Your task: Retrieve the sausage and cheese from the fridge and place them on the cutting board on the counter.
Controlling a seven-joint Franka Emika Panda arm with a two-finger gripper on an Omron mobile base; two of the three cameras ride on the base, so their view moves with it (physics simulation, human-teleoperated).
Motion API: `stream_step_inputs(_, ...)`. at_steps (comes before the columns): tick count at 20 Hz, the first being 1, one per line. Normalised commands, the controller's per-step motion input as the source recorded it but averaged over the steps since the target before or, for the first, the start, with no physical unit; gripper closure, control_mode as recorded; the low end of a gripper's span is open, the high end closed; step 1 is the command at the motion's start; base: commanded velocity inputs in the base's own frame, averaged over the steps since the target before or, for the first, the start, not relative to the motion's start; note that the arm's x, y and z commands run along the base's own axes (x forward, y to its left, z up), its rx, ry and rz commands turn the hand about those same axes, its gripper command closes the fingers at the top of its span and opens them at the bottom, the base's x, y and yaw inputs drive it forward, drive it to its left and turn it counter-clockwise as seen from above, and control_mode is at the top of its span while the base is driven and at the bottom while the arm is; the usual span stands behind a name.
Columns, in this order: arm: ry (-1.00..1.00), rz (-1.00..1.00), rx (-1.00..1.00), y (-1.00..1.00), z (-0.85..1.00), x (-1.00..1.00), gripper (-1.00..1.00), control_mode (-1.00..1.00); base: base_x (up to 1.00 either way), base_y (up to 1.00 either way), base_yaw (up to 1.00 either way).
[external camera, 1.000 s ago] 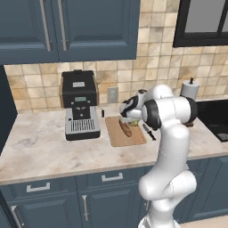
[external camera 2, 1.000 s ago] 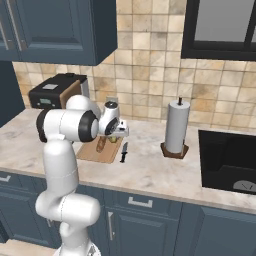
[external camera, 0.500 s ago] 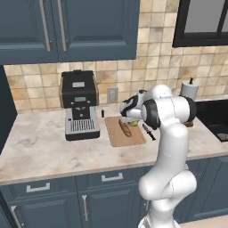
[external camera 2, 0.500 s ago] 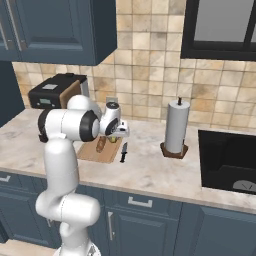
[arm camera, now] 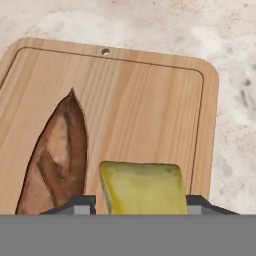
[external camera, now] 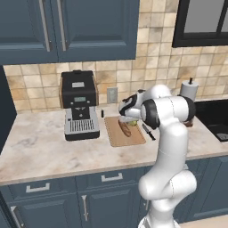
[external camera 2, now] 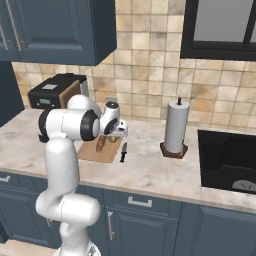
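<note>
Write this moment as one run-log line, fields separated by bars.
stage: placing | dark reddish-brown sausage: lying on light-brown wooden cutting board | pale yellow-green cheese: between gripper fingertips, above board | grip: unclear

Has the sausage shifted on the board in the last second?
No. In the left base view the sausage lies at the same spot on the board, right of the coffee machine, as before.

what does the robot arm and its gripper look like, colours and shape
One glossy white arm built of rounded, tube-like segments, with dark grey bands at the joints. The base segment bulges like a ball. The gripper has a white body and two small dark finger tips. No cables can be made out.
</note>
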Motion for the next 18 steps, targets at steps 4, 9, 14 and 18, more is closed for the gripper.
stream_step_inputs(4, 0.00, -0.01, 0.05, 0.15, -0.26, 0.00, -1.00, -1.00, 0.00, 0.00, 0.00)
stream_step_inputs(9, 0.00, -0.01, 0.07, 0.00, -0.07, 0.00, -1.00, -1.00, 0.00, 0.00, 0.00)
stream_step_inputs(14, 0.00, -0.01, 0.05, 0.01, 0.00, 0.00, -1.00, -1.00, 0.00, 0.00, 0.00)
stream_step_inputs(18, 0.00, 0.00, 0.04, 0.10, 0.00, -0.05, -1.00, -1.00, 0.00, 0.00, 0.00)
